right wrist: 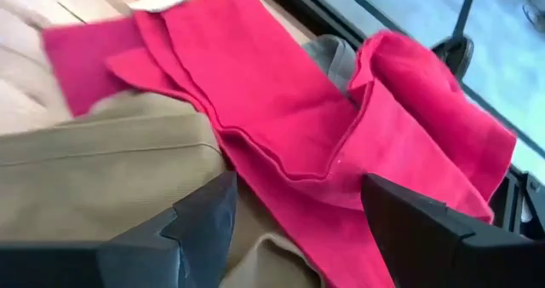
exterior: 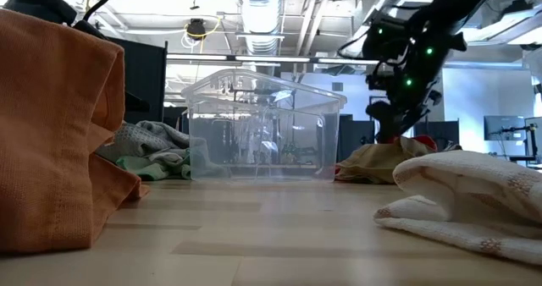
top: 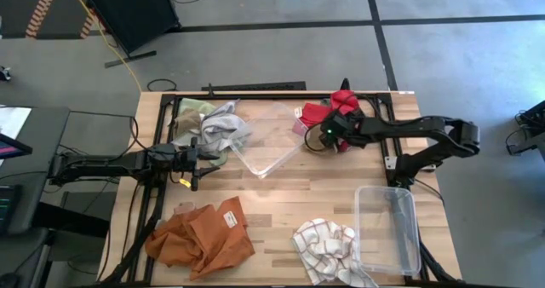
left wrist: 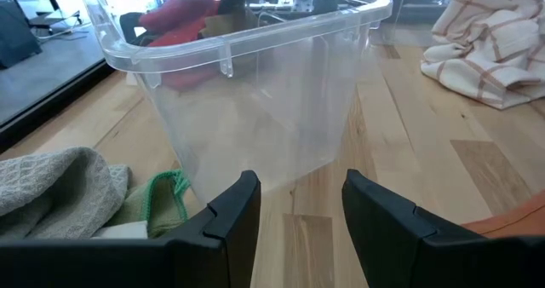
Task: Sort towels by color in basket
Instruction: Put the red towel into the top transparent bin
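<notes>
My left gripper (top: 209, 158) (left wrist: 298, 186) is open, low over the table, just short of the near wall of a clear plastic basket (top: 268, 156) (left wrist: 255, 41). A grey towel (top: 223, 126) (left wrist: 51, 186) and a pale green towel (top: 192, 107) (left wrist: 162, 194) lie bunched beside it. My right gripper (top: 322, 139) (right wrist: 294, 194) is open and hangs over a red towel (top: 324, 111) (right wrist: 255, 75), which lies across a tan-brown towel (right wrist: 102, 152) (exterior: 373, 163). A rust-orange towel (top: 204, 237) and a white checked towel (top: 328, 247) lie crumpled at the near edge.
A second clear basket (top: 413, 228) stands at the table's near right corner, next to the checked towel. Bare wood shows between the two baskets and in front of the left gripper. The red towel reaches the table's far edge.
</notes>
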